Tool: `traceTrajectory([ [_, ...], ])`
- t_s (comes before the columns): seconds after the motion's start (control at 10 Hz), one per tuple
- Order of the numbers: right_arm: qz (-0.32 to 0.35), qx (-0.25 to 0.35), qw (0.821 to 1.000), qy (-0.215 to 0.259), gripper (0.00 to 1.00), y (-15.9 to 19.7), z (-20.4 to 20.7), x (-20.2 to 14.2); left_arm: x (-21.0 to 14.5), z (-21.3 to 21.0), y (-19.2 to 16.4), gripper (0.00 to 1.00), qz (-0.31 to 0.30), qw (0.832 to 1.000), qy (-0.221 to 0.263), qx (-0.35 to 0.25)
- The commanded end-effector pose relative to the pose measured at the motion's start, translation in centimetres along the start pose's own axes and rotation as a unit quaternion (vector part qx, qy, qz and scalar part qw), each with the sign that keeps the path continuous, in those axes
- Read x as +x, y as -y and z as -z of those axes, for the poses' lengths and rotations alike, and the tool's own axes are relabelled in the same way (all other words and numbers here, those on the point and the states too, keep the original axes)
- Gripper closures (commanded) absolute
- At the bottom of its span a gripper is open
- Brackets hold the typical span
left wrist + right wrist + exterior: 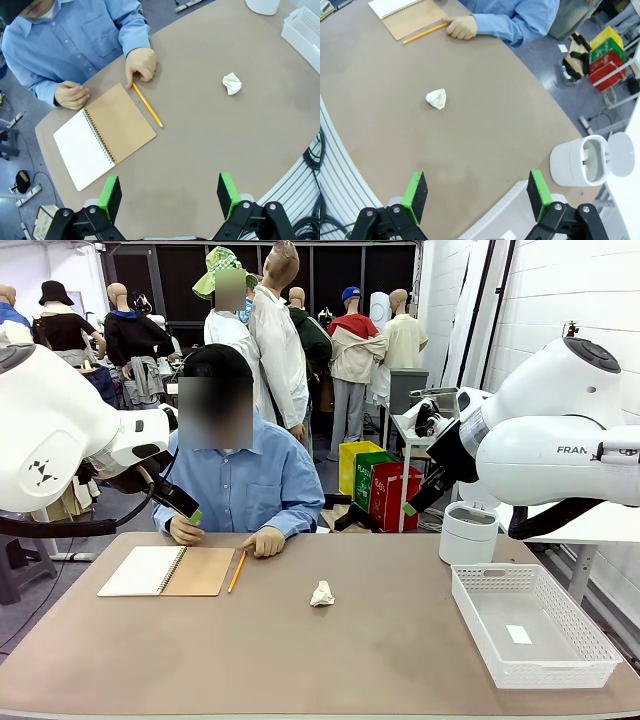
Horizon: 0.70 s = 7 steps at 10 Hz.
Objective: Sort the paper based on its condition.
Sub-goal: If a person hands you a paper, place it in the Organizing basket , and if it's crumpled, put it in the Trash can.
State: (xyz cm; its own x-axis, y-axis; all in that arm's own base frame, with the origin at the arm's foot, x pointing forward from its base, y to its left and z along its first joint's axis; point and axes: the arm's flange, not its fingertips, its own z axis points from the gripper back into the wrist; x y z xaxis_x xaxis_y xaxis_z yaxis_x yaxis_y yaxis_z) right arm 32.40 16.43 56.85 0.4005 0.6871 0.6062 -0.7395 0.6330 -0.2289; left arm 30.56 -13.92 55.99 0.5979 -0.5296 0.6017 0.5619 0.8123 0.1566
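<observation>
The front view looks across the table [300, 660] from the robot's side toward the person [245, 485] seated at the far edge, taking in the whole tabletop. Both wrist views look steeply down from high above it, past the left fingers [109, 197] and the right fingers [415, 196] at the bottom edge. All three share the crumpled paper [321, 593] and the notebook [167, 571].

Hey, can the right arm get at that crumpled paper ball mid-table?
Probably yes. The right end effector is open above the table, and the crumpled paper lies alone, with nothing around it.
</observation>
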Motion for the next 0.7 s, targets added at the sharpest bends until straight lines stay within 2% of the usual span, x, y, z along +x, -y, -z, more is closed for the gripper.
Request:
traceTrajectory([
  [0.0,-0.001,0.001,1.000,0.000,0.00,-0.1,0.0,0.0,0.0,0.0,0.0,0.00,0.000,1.000,0.001,0.000],
  [0.4,0.000,0.000,1.000,0.000,0.00,0.0,0.0,0.0,0.0,0.0,0.0,0.00,0.000,1.000,0.001,0.000],
  [0.6,-0.016,0.006,1.000,-0.021,0.00,-0.2,2.4,1.9,0.0,0.0,0.0,0.00,0.000,1.000,0.001,0.000],
])
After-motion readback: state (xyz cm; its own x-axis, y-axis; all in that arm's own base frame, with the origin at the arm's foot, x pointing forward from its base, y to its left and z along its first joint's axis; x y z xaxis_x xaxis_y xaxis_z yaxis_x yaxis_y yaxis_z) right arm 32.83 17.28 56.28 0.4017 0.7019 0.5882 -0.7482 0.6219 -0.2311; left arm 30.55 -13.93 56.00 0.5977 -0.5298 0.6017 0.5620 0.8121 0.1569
